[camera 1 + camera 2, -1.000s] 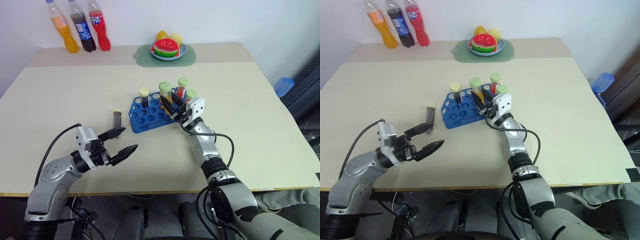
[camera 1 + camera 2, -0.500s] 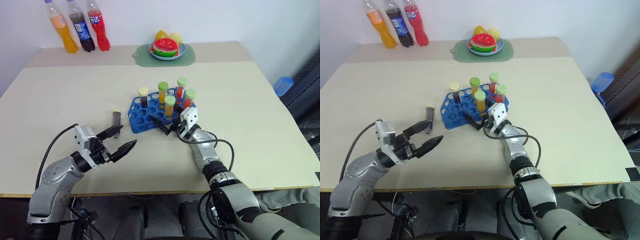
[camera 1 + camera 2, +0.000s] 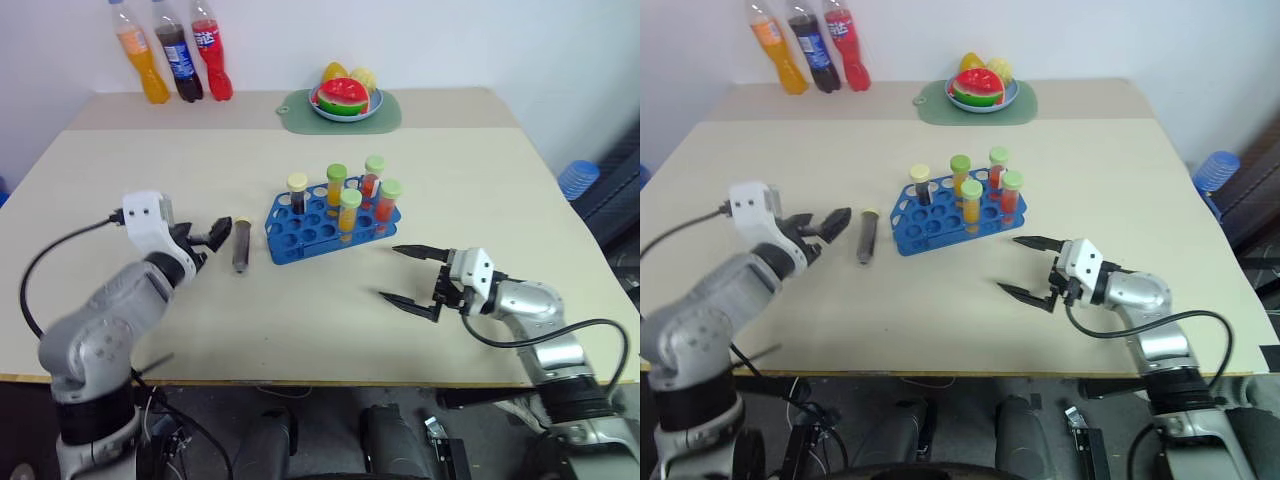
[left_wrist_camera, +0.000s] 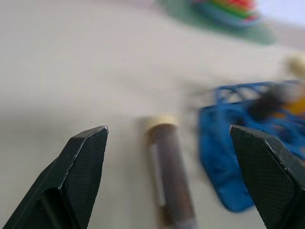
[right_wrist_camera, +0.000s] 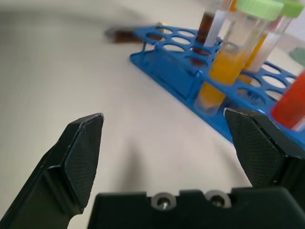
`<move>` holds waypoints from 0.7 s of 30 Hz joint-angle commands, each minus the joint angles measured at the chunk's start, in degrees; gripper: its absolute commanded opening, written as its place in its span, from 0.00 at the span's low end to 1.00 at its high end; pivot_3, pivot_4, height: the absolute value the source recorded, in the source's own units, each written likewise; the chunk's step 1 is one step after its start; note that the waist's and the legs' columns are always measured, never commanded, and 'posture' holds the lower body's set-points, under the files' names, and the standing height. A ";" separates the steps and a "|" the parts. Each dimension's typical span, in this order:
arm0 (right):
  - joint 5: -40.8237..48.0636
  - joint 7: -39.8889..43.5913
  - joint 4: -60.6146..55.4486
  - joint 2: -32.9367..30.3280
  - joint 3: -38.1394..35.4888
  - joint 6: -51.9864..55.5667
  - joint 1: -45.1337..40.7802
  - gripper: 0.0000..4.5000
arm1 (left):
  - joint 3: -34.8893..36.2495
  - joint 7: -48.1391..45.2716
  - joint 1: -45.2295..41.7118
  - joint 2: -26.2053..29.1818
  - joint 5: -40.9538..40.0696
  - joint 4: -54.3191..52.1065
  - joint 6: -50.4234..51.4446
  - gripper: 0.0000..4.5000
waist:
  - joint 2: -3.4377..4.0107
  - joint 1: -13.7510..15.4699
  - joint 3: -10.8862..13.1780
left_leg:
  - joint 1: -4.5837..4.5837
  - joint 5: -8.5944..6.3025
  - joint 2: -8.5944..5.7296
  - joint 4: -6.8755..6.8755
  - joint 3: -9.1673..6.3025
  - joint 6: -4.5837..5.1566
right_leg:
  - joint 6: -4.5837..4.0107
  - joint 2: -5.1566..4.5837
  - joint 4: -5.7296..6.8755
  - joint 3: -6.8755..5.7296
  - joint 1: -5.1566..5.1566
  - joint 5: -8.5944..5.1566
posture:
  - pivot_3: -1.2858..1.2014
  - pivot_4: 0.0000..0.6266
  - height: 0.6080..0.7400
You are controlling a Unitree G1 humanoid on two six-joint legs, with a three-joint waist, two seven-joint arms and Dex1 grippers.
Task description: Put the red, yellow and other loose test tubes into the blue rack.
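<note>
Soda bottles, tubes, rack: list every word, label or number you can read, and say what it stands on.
Nothing can be read.
Orange soda bottle: label too small.
Dark soda bottle: blue label, text too small.
Red soda bottle: label too small.
Blue rack and its tubes: no markings seen.

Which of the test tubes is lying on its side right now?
The dark brown tube with the pale-yellow cap, flat on the table left of the blue rack; the others stand upright in it.

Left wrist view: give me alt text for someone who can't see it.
A dark brown test tube with a pale cap lies flat on the table, framed between the open left end effector fingers. The blue rack sits just beside it.
</note>
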 commanded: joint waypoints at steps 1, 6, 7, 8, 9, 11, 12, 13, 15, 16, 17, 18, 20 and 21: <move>4.53 2.57 -6.06 -2.46 -1.65 4.43 -0.92 0.99 | 6.48 7.92 -10.43 -5.13 2.32 6.30 17.01 0.94 | -0.02 0.15 0.00 | 0.00 0.00 -0.01 0.00 0.00 0.00 | 0.00 0.00 0.00 -0.01 0.01 0.00 | 0.52 0.24 1.00; 5.25 3.77 -7.84 -3.45 -1.87 6.35 -1.71 0.99 | 5.28 16.44 -19.09 -4.91 0.86 20.92 18.44 0.94 | -0.08 0.24 0.02 | -0.02 0.03 -0.02 -0.09 0.00 -0.06 | 0.00 0.00 -0.06 -0.01 -0.06 0.00 | 0.52 0.24 1.00; 5.15 3.72 -8.00 -3.36 -1.85 6.41 -1.85 0.99 | 5.28 18.28 -21.03 -4.85 0.68 24.83 18.44 0.94 | -0.10 0.42 0.03 | -0.04 0.05 -0.02 -0.09 -0.01 -0.08 | 0.00 0.00 -0.05 -0.01 -0.08 0.00 | 0.52 0.24 1.00; 5.00 3.70 -8.21 -3.31 -1.77 6.51 -2.01 0.99 | 4.63 19.43 -23.09 -4.74 1.47 29.03 18.44 0.94 | -0.13 0.55 0.05 | -0.05 0.06 -0.02 -0.07 -0.01 -0.11 | 0.00 0.00 -0.05 -0.01 -0.08 0.00 | 0.52 0.24 1.00; 4.87 3.59 -8.47 -3.21 -1.67 6.67 -2.11 0.99 | 4.16 20.34 -24.50 -4.44 1.75 32.03 18.44 0.94 | -0.16 0.58 0.07 | -0.07 0.06 -0.04 -0.05 -0.02 -0.12 | 0.00 -0.01 -0.05 -0.01 -0.08 0.00 | 0.52 0.24 1.00; 4.64 3.32 -9.01 -2.97 -1.52 6.80 -2.13 0.99 | 4.39 22.04 -27.37 -4.95 4.04 37.94 18.44 0.94 | -0.18 0.63 0.08 | -0.08 0.07 -0.06 -0.05 -0.01 -0.14 | 0.01 -0.04 -0.08 -0.01 -0.07 0.00 | 0.52 0.24 1.00; 4.57 3.11 -9.28 -2.84 -1.46 6.91 -2.08 0.99 | 4.82 22.79 -28.49 -5.28 5.25 40.20 18.44 0.94 | -0.19 0.66 0.08 | -0.08 0.10 -0.07 -0.06 -0.01 -0.19 | 0.01 -0.04 -0.09 -0.01 -0.07 0.00 | 0.52 0.24 1.00; 4.59 2.80 -9.71 -2.70 -1.51 6.98 -1.84 0.99 | 4.39 22.57 -29.74 -5.58 6.72 43.17 18.44 0.94 | -0.19 0.66 0.08 | -0.08 0.19 -0.08 -0.07 0.00 -0.35 | 0.01 -0.04 -0.10 -0.01 -0.07 0.00 | 0.52 0.24 1.00; 4.55 2.29 -10.60 -2.57 -1.58 7.16 -1.29 0.99 | 3.22 21.09 -31.63 -5.61 8.81 47.81 18.44 0.94 | -0.20 0.62 0.09 | -0.10 0.20 -0.08 -0.09 0.01 -0.37 | 0.01 -0.04 -0.10 -0.01 -0.09 0.00 | 0.52 0.24 1.00; 4.51 2.02 -11.11 -2.61 -1.70 7.20 -0.87 0.99 | 2.45 20.08 -32.61 -5.84 10.31 50.27 18.44 0.94 | -0.20 0.61 0.09 | -0.10 0.22 -0.08 -0.09 0.01 -0.40 | 0.01 -0.05 -0.10 -0.01 -0.10 0.00 | 0.52 0.24 1.00; 4.47 1.79 -11.53 -2.64 -1.74 7.29 -0.58 0.99 | 2.00 19.22 -33.32 -5.93 11.53 51.91 18.44 0.94 | -0.20 0.60 0.09 | -0.10 0.23 -0.08 -0.09 0.03 -0.42 | 0.01 -0.05 -0.09 -0.02 -0.10 0.00 | 0.52 0.24 1.00; 4.41 1.48 -11.93 -2.63 -1.78 7.39 -0.33 1.00 | 1.48 18.36 -33.74 -5.86 12.83 52.75 18.44 0.89 | -0.20 0.59 0.09 | -0.10 0.24 -0.08 -0.10 0.08 -0.44 | 0.01 -0.04 -0.08 -0.03 -0.09 0.00 | 0.52 0.24 1.00; 4.25 1.08 -12.35 -2.87 -2.09 7.32 0.11 1.00 | -0.18 16.67 -34.21 -5.36 14.19 54.75 18.44 0.75 | -0.18 0.57 0.08 | -0.10 0.24 -0.09 -0.09 0.16 -0.44 | 0.02 -0.05 -0.08 -0.02 -0.08 0.00 | 0.52 0.24 1.00; 4.30 0.86 -12.55 -2.97 -2.28 7.39 0.30 1.00 | -0.75 15.90 -34.30 -5.14 14.84 55.16 18.44 0.65 | -0.17 0.56 0.07 | -0.09 0.24 -0.09 -0.09 0.16 -0.45 | 0.02 -0.05 -0.08 -0.02 -0.08 0.00 | 0.52 0.24 1.00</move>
